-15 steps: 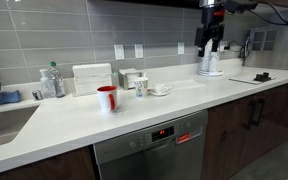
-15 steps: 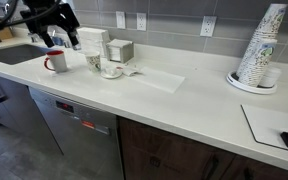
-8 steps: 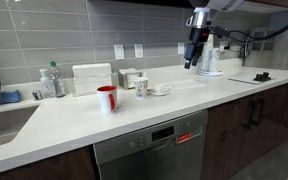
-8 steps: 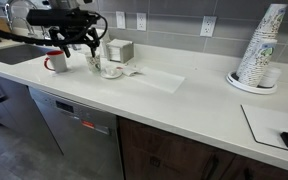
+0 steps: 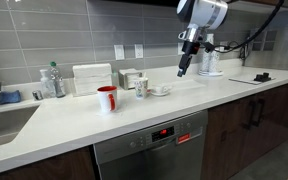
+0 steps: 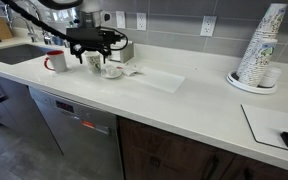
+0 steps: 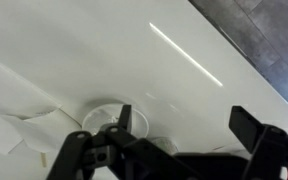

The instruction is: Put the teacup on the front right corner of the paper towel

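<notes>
Your gripper (image 7: 180, 116) hovers wide open and empty over the counter by the teacup (image 6: 112, 70) near the counter's (image 6: 184, 105) back edge, poised to grasp it.

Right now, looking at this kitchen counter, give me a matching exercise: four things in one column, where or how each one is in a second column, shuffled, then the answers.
Things
1. glossy white ceramic mug with a red handle
2. tall stack of patterned paper cups
3. thin flat white paper towel
4. robot's black hand

Places or states
A. open, in the air above the counter
B. on a round tray, at the end away from the sink
C. standing near the sink
D. lying flat on the counter

Pairs: 1-C, 2-B, 3-D, 4-A
</notes>
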Robot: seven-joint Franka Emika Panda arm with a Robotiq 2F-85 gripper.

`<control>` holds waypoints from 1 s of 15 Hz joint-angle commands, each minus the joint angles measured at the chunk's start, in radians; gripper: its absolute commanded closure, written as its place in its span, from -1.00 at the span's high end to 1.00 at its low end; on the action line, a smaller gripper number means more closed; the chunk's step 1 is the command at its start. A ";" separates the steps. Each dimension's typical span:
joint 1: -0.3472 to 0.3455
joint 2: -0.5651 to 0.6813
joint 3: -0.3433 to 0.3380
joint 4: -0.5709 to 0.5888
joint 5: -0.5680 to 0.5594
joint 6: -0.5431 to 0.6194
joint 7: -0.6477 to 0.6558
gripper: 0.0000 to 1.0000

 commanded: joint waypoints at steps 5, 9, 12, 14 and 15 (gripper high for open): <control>-0.072 0.056 0.066 0.060 -0.004 -0.018 0.002 1.00; -0.078 0.081 0.072 0.086 0.016 -0.031 -0.038 1.00; -0.100 0.140 0.097 0.129 0.049 -0.022 -0.135 1.00; -0.121 0.178 0.111 0.157 0.066 -0.023 -0.200 1.00; -0.130 0.196 0.117 0.168 0.065 -0.008 -0.229 1.00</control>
